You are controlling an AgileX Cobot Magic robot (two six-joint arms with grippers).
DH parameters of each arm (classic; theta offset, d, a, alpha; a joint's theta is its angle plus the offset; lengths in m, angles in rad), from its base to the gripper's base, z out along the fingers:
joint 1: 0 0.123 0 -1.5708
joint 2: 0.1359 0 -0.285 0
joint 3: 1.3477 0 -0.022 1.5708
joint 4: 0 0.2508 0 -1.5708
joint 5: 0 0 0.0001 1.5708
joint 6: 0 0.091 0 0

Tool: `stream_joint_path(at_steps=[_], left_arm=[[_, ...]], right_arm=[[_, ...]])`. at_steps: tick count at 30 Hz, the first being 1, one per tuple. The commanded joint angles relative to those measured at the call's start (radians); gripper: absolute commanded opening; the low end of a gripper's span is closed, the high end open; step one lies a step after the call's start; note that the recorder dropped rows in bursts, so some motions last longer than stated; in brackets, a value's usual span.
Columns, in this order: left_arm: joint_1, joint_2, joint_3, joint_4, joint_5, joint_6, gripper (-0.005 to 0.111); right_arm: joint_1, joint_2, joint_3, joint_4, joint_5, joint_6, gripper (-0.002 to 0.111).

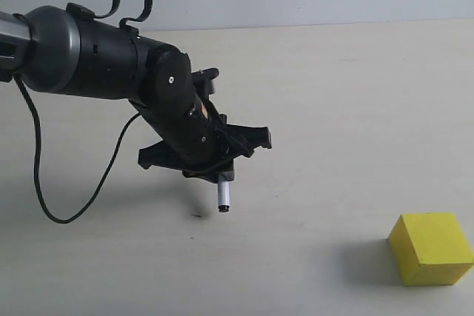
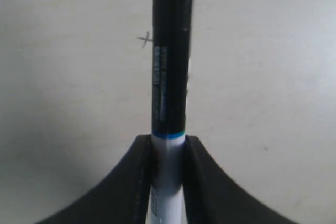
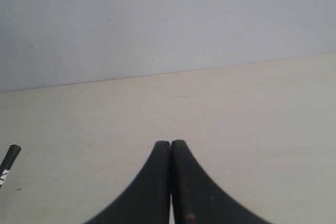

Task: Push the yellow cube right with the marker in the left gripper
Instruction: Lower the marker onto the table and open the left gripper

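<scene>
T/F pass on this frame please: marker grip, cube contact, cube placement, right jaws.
1. The left gripper has its jaws clamped on the marker. True.
2. The marker's end touches the yellow cube. False: bare table lies between them, and the cube sits well off to the right in the exterior view.
3. The right gripper has its jaws spread wide. False: they are pressed together with nothing between them.
4. The yellow cube rests on the table with nothing stacked on it. True.
5. The marker lies flat on the table. False: it sticks out of the left gripper, pointing down.
</scene>
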State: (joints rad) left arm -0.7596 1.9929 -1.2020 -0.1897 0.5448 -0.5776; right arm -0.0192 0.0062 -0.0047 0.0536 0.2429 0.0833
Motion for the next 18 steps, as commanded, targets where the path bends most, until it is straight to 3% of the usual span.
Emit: stream_joint_path(at_steps=[1,14,18], left_arm=[[0.017,0.022,-0.01,-0.008,0.014,-0.006,0.0],[0.024,0.053,-0.01,-0.013,0.021,-0.006,0.0],[0.024,0.057,-0.01,-0.013,0.021,-0.006,0.015]], right_arm=[[-0.003,-0.006,0.005,-0.004,-0.004,-0.003,0.0],[-0.003,-0.006,0.005,-0.004,-0.004,-0.003,0.0],[-0.003,-0.006,0.005,-0.004,-0.004,-0.003,0.0]])
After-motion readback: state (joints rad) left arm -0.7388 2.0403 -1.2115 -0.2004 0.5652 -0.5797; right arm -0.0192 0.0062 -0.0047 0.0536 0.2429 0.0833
